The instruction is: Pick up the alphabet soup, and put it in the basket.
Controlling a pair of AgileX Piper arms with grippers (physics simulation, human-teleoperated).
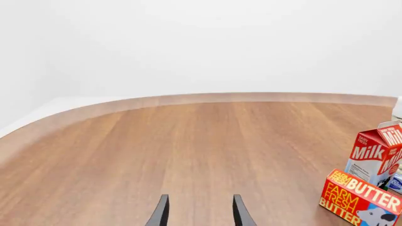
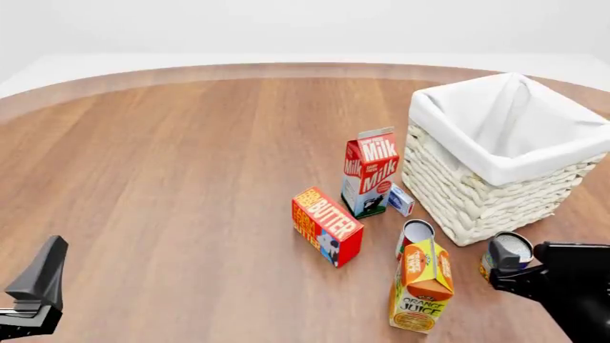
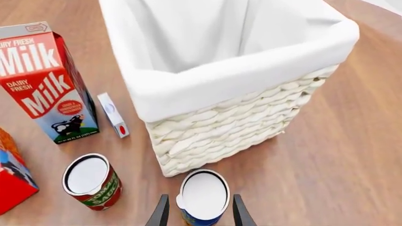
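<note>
The alphabet soup (image 3: 202, 195) is a small can with a pale round top, standing upright on the table just in front of the basket (image 3: 238, 122). My right gripper (image 3: 199, 214) is open, with one finger on each side of the can. From the front, the can (image 2: 510, 250) stands at the near corner of the white wicker basket (image 2: 476, 193), with the right gripper (image 2: 515, 271) just to the right of it. My left gripper (image 1: 199, 214) is open and empty over bare wood, low at the near left (image 2: 36, 286).
A red-labelled can (image 2: 416, 234) stands left of the soup, with an orange juice carton (image 2: 422, 286) in front of it. A milk carton (image 2: 370, 171), a butter box (image 2: 326, 225) and a small white box (image 2: 401, 200) stand left of the basket.
</note>
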